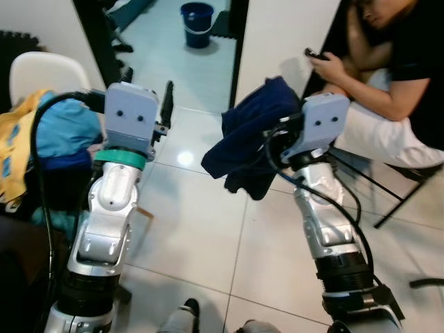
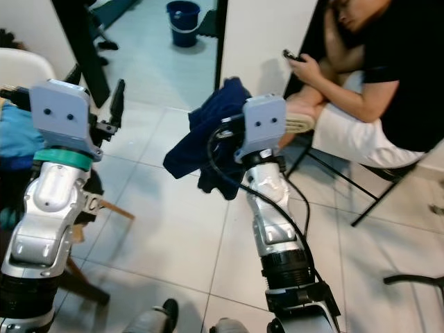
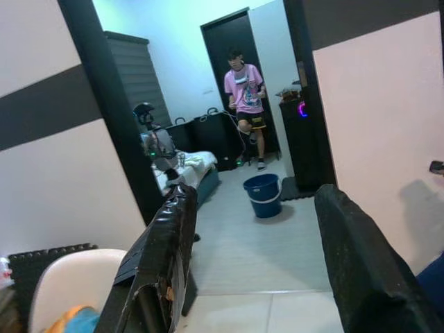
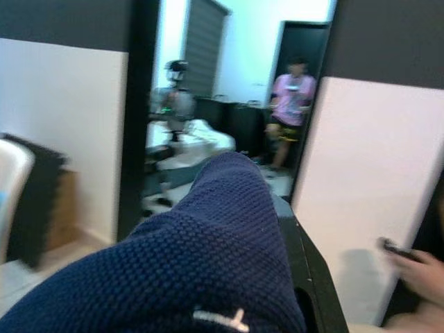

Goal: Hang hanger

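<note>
Head view, right claw [image 1: 277,114] gripping navy garment [image 1: 246,142], left claw [image 3: 253,260] wide open

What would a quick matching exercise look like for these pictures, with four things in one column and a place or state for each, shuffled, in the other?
Things:
1. navy garment
2. blue bucket
3. left claw
4. seated person

Places or states:
A. open and holding nothing
B. on a folding chair at the robot's right
C. draped over the right claw
D. on the floor beyond the doorway

Pairs: 1-C, 2-D, 3-A, 4-B
</note>
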